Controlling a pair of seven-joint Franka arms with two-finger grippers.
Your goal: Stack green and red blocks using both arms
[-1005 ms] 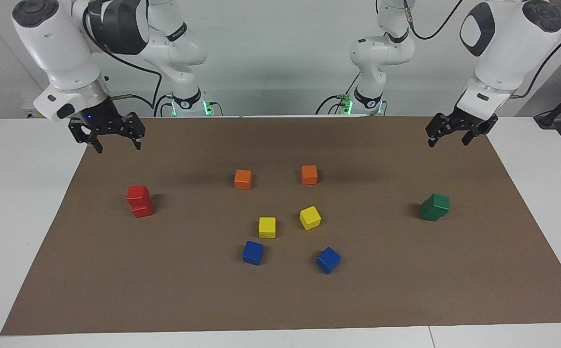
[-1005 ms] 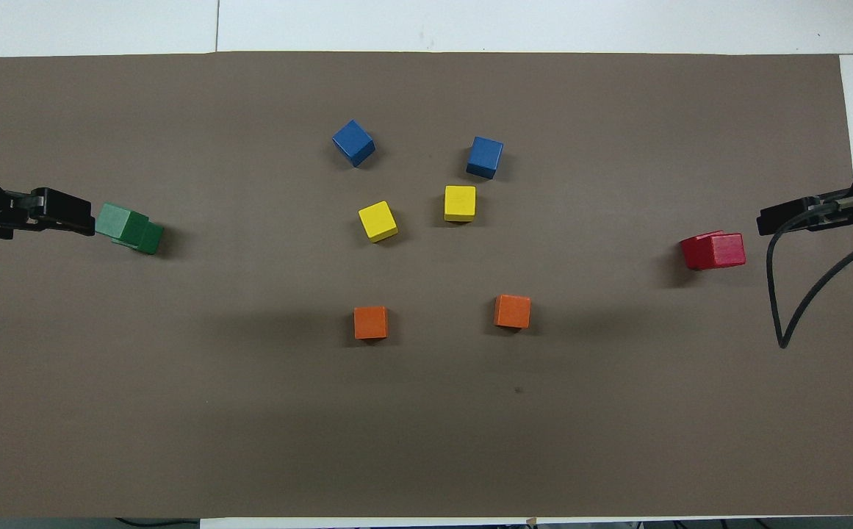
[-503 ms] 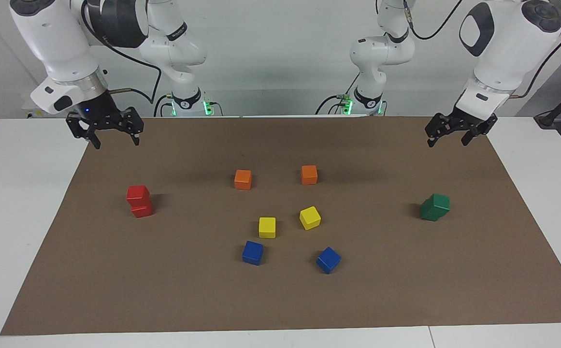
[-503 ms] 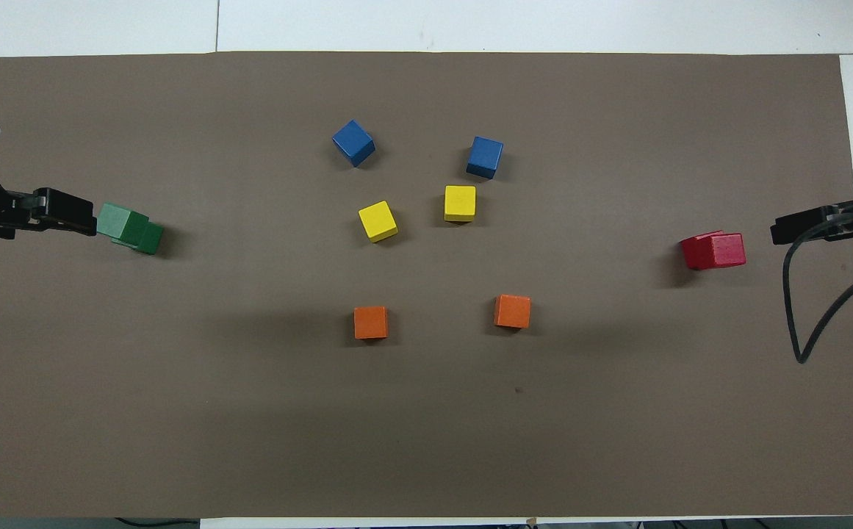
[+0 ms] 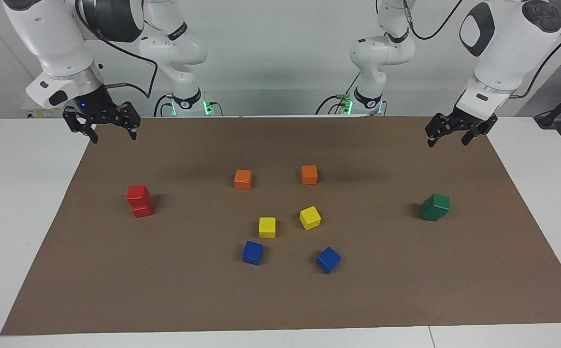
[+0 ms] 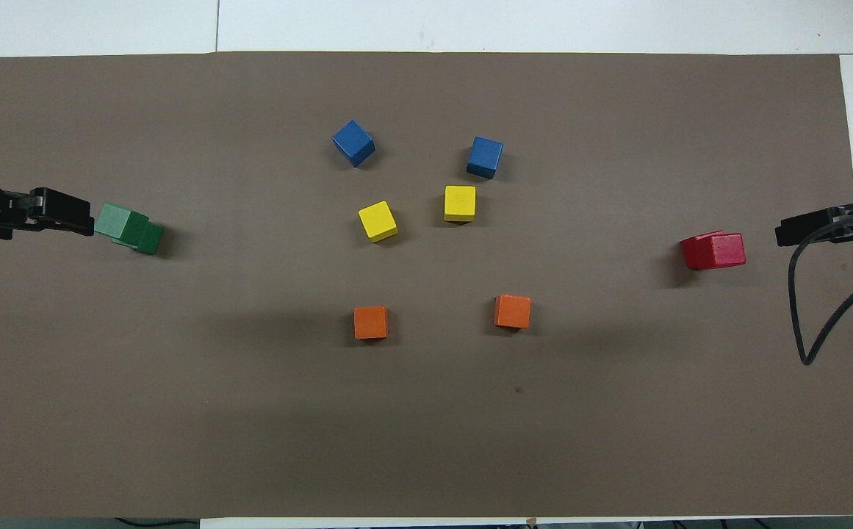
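Left end effector [image 5: 447, 136] up in the air over the brown mat's [image 5: 280, 299] edge at its own end of the desk [image 5: 14, 193], fingers spread wide, holding nothing. Right end effector [image 5: 112, 134] likewise raised over the mat's edge at its end, fingers wide, empty. Down on the mat: green stack [image 5: 434, 207], one cube on another, slightly askew, at the left arm's end; red stack [image 5: 139, 201] the same at the right arm's end. Between them, orange, yellow and blue cubes in pairs.
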